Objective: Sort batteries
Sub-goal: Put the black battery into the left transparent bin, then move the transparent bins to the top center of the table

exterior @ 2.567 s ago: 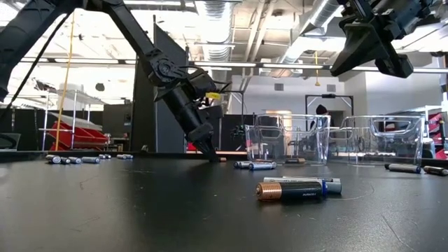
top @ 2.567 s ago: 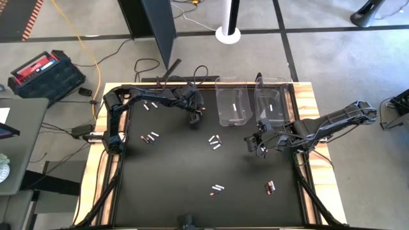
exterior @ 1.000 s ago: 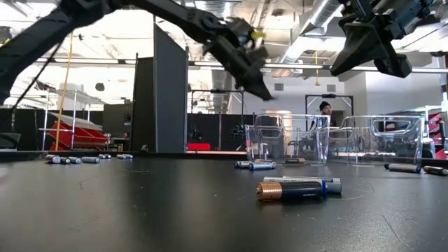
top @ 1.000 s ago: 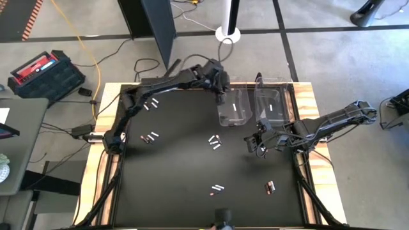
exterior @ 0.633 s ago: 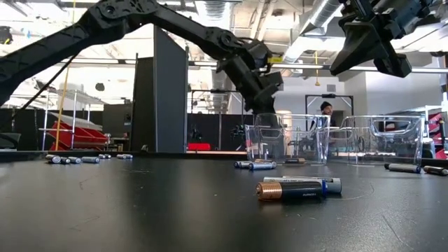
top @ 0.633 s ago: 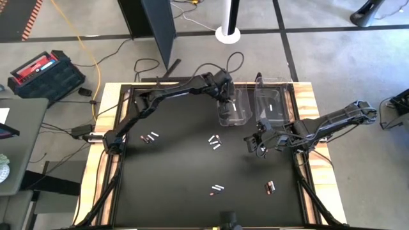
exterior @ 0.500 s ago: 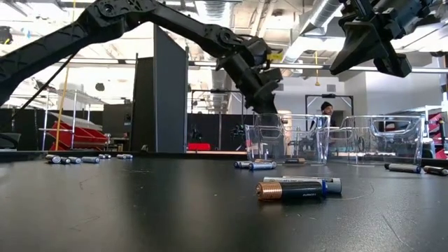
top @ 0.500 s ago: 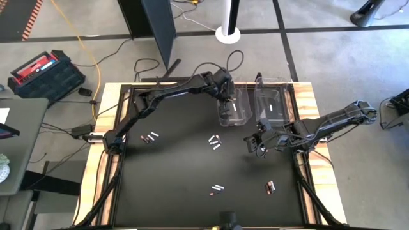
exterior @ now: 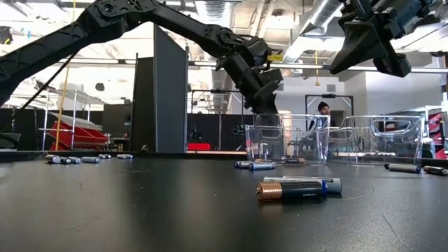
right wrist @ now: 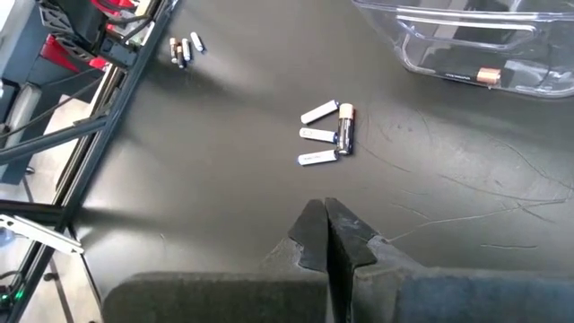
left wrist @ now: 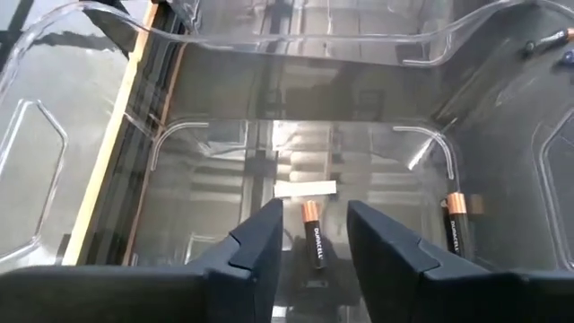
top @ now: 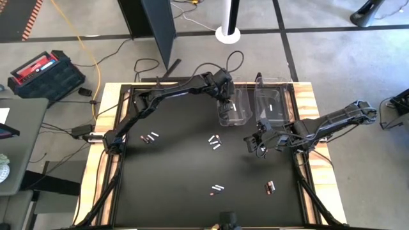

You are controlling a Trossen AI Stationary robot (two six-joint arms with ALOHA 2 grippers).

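- Hovering over the left clear bin (top: 233, 107) at the table's (top: 166, 191) far edge, the left gripper (left wrist: 311, 235) has its jaws parted, a dark copper-tipped battery (left wrist: 313, 239) between the fingers; whether it is held cannot be told
- Lying in that bin are a white label (left wrist: 305, 188) and another copper-tipped cell (left wrist: 454, 224)
- Waiting near the table's right edge, the right gripper (right wrist: 326, 235) is closed and empty
- Scattered batteries (top: 215, 142) lie mid-table, with others (top: 149, 137) toward the left edge and more (top: 270, 186) near the front

Matt black table top (top: 172, 172), faintly scratched, framed in pale bare wood. Two glossy clear plastic bins (top: 233, 105) at twelve o'clock. Batteries (exterior: 297, 187) with smooth metallic sheen, copper-capped or silver-white. Arms matt dark plastic.
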